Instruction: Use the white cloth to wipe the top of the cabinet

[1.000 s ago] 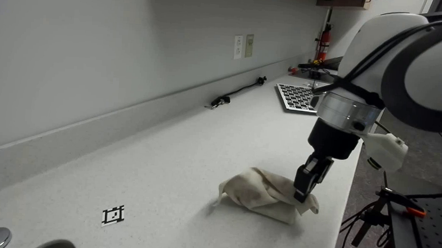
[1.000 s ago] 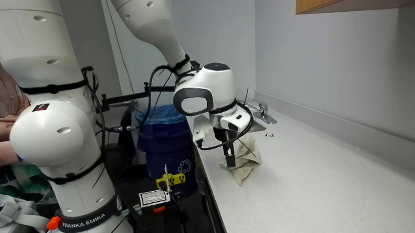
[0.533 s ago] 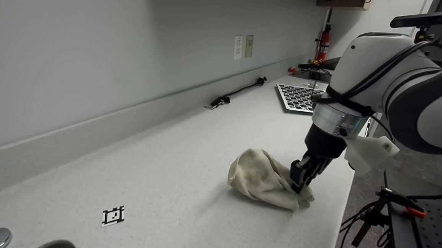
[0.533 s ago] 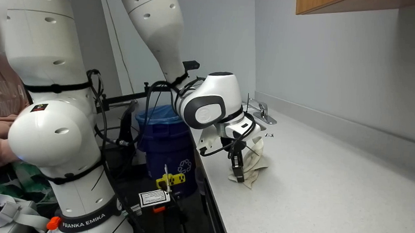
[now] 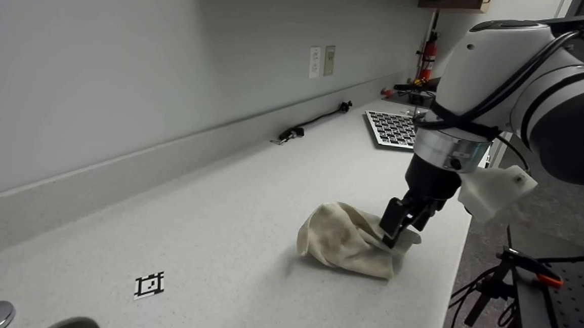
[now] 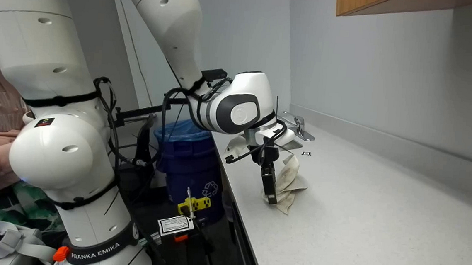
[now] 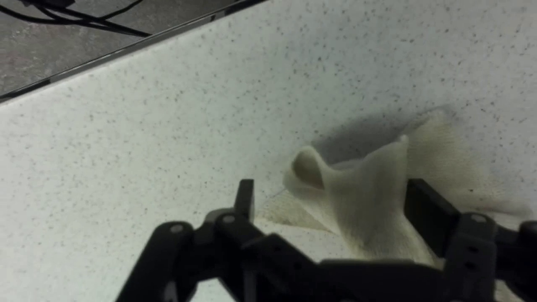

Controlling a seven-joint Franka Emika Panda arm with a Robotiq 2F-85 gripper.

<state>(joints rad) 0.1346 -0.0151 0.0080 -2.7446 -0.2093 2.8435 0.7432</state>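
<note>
Some of the cloth [image 7: 367, 201] hides behind the parted claw [image 7: 330, 189].

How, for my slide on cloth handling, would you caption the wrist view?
Open gripper with rumpled cloth showing between its fingers, over a speckled counter.

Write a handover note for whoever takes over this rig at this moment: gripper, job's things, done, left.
Gripper: the black two-fingered gripper is open; in the wrist view a fold of the crumpled off-white fabric cloth shows between its spread jaws.
Things: the cloth lies bunched on the pale speckled countertop, nearer its open edge than the grey painted wall.
Done: gripper closed on the cloth, then opened again. Whether any wiping has been done cannot be told.
Left: probably close on the fold, check that it holds, then wipe the countertop.
</note>
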